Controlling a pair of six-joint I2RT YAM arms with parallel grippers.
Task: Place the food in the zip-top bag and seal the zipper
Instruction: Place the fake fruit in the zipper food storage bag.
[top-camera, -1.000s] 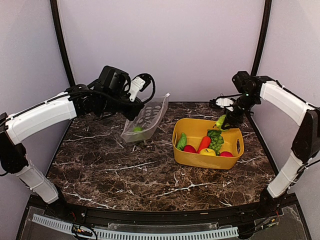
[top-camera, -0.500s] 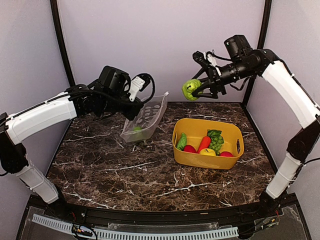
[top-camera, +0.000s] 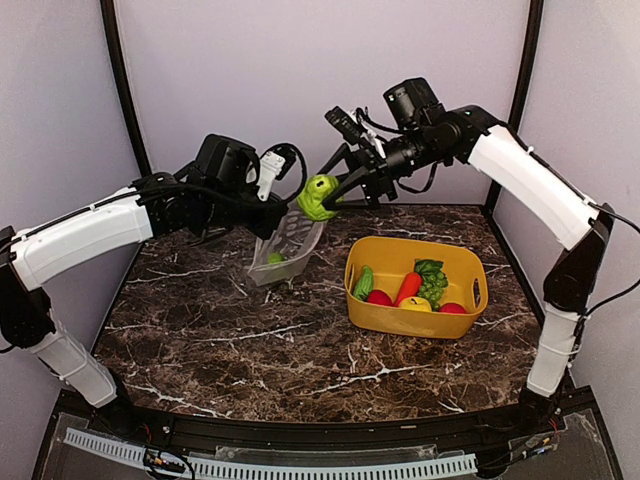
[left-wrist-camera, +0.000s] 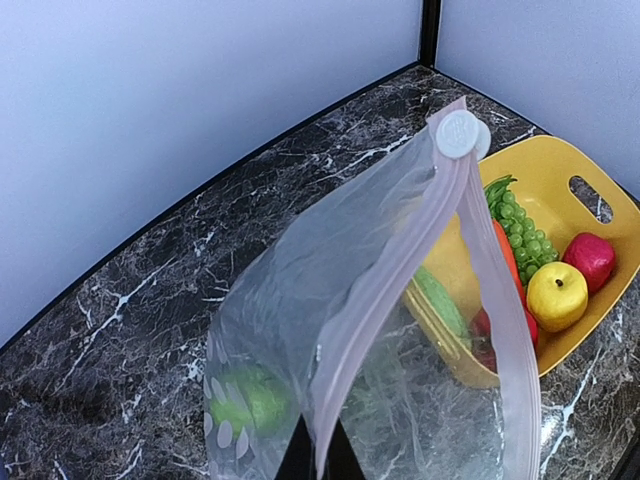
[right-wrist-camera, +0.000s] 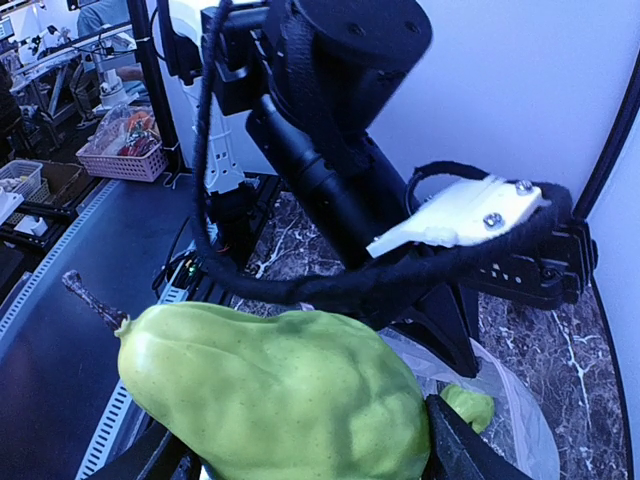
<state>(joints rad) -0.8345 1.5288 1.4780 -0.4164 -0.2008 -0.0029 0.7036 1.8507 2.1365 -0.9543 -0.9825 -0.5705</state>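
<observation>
Right gripper (top-camera: 324, 192), jaws clamped on the pear (top-camera: 314, 200), has swung from upper right to frame centre, just above the bag (top-camera: 292, 243) mouth; left gripper (top-camera: 268, 216) unmoved, jaws together on the bag rim, bag tilted on the tabletop (top-camera: 250, 340), other food (top-camera: 410, 288) in the basket (top-camera: 400, 318).

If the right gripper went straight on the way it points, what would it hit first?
The right gripper, holding the pear, would probably meet the bag's open mouth first. The left gripper pinching its rim sits close beside that line; depth is unclear.
</observation>
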